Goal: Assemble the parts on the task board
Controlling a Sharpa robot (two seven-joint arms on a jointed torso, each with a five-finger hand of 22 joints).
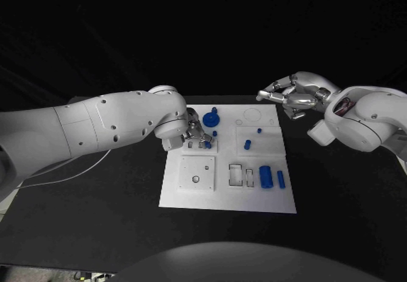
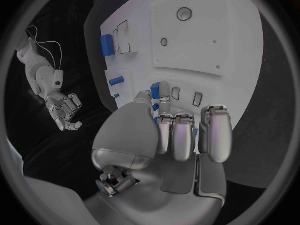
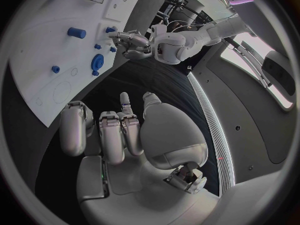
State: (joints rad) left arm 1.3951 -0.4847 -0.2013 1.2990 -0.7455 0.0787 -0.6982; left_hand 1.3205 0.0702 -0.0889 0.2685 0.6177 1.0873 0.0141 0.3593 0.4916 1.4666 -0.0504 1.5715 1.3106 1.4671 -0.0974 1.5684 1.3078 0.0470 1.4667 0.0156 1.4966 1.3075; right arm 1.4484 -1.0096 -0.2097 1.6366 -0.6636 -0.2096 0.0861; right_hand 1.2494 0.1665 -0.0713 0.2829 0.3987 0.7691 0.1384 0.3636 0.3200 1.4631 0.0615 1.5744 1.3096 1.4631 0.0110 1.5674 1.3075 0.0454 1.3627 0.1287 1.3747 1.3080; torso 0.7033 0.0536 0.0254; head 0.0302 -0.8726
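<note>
Black cloth covers the table (image 1: 102,200) and the backdrop; on it lies the white task board (image 1: 229,197). We see the left hand (image 1: 193,134) lowered over the board's upper left block, its fingers (image 2: 181,135) curled downward and drawn close together. A small blue peg (image 2: 155,91) stands at its fingertips. From the left wrist view the thumb and a neighbouring finger appear to bracket this peg, but we cannot tell whether they actually pinch it or merely touch it.

Just beyond the left hand, further from the robot, a blue round part (image 1: 210,120) stands on the board. Toward the right arm we find two short blue pegs (image 1: 247,143); nearer the robot than these lie two blue cylinders (image 1: 265,177) beside open rectangular recesses (image 1: 236,174).

We judge the step in hand to be seating the small peg in its hole. To do this well, we keep the peg upright, line it up over the hole before pressing, and push straight down with light force so it does not jam or tip.

Off the board's far right corner hovers the right hand (image 1: 291,94), fingers (image 3: 112,135) loosely curled, holding nothing and touching nothing.
</note>
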